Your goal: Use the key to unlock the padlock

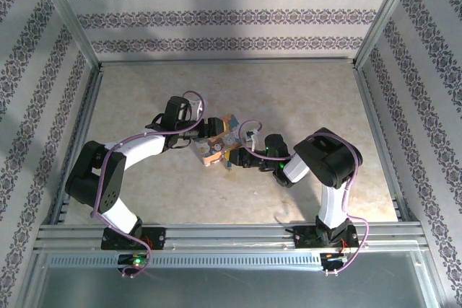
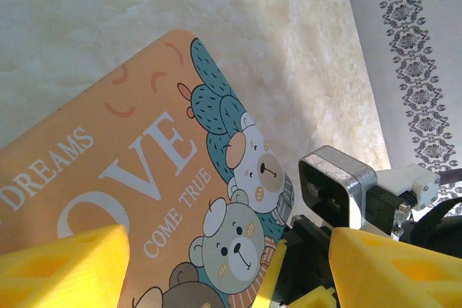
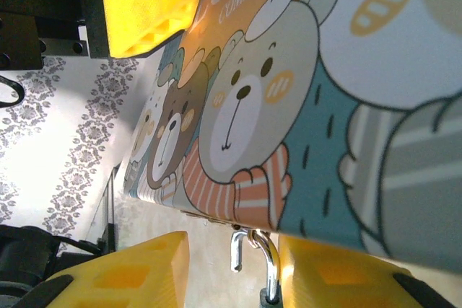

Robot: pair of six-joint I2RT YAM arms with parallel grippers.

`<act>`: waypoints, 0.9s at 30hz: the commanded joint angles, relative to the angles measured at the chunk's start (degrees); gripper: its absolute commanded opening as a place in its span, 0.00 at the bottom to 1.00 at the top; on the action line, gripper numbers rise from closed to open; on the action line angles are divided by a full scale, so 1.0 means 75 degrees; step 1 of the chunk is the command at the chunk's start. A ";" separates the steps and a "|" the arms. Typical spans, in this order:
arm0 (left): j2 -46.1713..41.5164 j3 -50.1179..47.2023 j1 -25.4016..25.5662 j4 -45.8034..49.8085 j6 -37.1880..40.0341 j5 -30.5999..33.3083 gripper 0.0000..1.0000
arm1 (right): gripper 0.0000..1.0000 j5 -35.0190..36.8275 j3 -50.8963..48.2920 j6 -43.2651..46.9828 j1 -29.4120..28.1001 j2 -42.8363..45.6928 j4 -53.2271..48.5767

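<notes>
1 small silvery padlock (image 3: 268, 265) hangs under the edge of the orange-and-teal cartoon box (image 3: 245, 91), between the part-open yellow fingers (image 3: 346, 272) of the right gripper (image 3: 232, 265), hugging one of them. The left gripper (image 2: 227, 257) clamps the box; best hold it steady and centre the lock before pinching.

You look down on a beige, marbled tabletop (image 1: 310, 91), boxed in on three sides by walls (image 1: 231, 16) papered white with bands of dark floral ornament. Aluminium posts (image 1: 66, 14) rise at the back corners. A slotted aluminium rail (image 1: 231, 233) crosses the near edge. The light is soft, with faint shadows.
</notes>
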State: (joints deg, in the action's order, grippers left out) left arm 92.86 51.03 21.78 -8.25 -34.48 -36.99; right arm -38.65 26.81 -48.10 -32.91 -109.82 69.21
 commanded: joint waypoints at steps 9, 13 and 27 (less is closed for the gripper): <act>0.0187 -0.0135 0.0073 0.0869 0.0121 0.0139 0.74 | 0.35 -0.0214 -0.0190 0.0398 -0.0206 -0.0147 0.0389; 0.0193 -0.0135 0.0073 0.0864 0.0109 0.0139 0.74 | 0.30 -0.0190 -0.0234 0.0446 -0.0206 -0.0123 0.0302; 0.0152 -0.0175 0.0073 0.0923 0.0141 0.0197 0.74 | 0.03 0.0139 -0.0117 0.0184 -0.0183 -0.0037 0.0030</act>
State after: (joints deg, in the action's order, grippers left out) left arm 92.84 51.03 21.78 -8.21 -34.46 -36.93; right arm -37.98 25.69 -46.52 -33.65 -110.43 68.31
